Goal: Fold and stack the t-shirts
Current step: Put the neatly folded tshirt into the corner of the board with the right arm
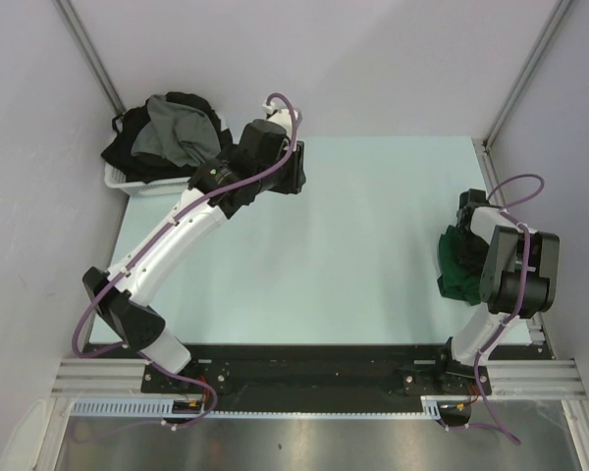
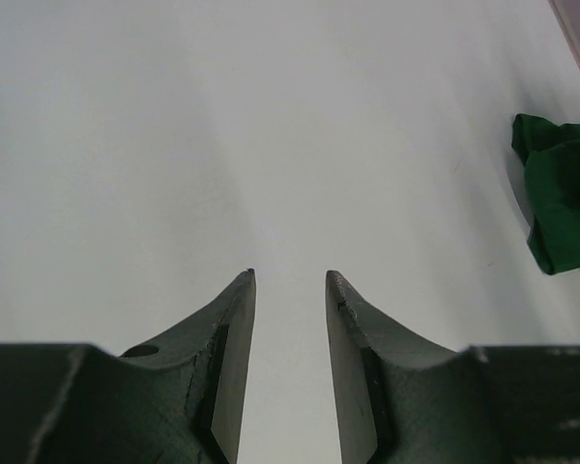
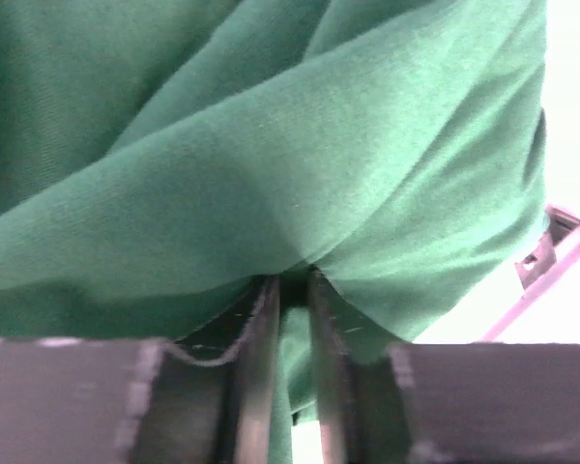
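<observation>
The dark green t-shirt [image 1: 458,270] lies bunched at the table's right edge and fills the right wrist view [image 3: 271,145]. My right gripper [image 3: 290,280] is pressed into it. The jaws stand a narrow gap apart, with a fold of green cloth [image 3: 292,338] hanging loose between them. In the top view the right gripper [image 1: 474,218] sits over the shirt's middle. My left gripper [image 1: 296,175] hovers over the table's back middle, open and empty [image 2: 290,275]. In its own view the green t-shirt [image 2: 561,193] shows at the far right. A grey t-shirt [image 1: 172,132] and black t-shirts [image 1: 128,147] are heaped in the basket.
The white plastic basket [image 1: 128,183] stands at the table's far left corner, just behind the left arm's wrist. Metal frame posts [image 1: 515,93] rise at the back corners. Pale table surface [image 1: 363,235] spreads between the two arms.
</observation>
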Available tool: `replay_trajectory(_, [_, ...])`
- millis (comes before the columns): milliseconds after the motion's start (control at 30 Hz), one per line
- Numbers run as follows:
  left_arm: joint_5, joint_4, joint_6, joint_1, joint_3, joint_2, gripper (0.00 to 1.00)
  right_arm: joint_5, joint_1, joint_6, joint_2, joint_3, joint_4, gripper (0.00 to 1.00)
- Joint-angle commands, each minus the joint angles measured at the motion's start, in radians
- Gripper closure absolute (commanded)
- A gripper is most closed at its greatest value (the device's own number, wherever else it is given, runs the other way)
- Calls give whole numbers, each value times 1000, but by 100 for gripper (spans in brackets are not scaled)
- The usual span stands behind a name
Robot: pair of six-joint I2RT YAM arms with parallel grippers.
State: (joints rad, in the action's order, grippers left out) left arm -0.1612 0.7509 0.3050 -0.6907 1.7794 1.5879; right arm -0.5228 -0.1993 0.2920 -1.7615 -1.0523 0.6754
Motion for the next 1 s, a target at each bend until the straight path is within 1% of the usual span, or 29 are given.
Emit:
replay_trajectory(0, [18,-10,-12,5,17,10,59,-9,27,58,-49,-20,-37,67])
replay_trajectory(67, [20,-12,-12,5,12,12,59,-8,35,58,-41,-57,-16,65])
replay_trajectory(133, [19,-13,-12,5,5,14,59,4,46,61,-27,-80,6,61])
replay_trajectory(267, [20,-19,-12,5,-20,12,59,23,73,72,-1,-184,61,56])
replay_trajectory(433, [22,-25,-12,5,-29,9,60,24,156,75,33,-314,150,55])
replay_trajectory(567, [25,-33,-12,3,-37,9,60,32,196,65,43,-437,214,55])
replay_trajectory(633, [28,-47,-10,3,-46,9,60,105,228,62,50,-489,234,54])
replay_trajectory(667, [29,-51,-10,3,-58,3,60,144,251,53,53,-500,231,51])
replay_trajectory(700, [28,-58,-9,3,-69,1,60,214,264,47,54,-512,219,50])
replay_trajectory(733, [26,-73,-9,3,-77,-2,60,259,277,30,54,-518,199,49])
replay_trajectory(767, [26,-79,-6,3,-90,-2,60,295,306,19,56,-518,164,45])
replay_trajectory(800, [28,-87,-4,3,-97,0,60,334,322,18,54,-523,150,45])
replay_trajectory(933, [17,-111,-1,0,-100,12,60,432,383,-31,39,-572,96,43])
replay_trajectory(967, [17,-119,0,0,-100,15,60,457,393,-39,34,-592,69,40])
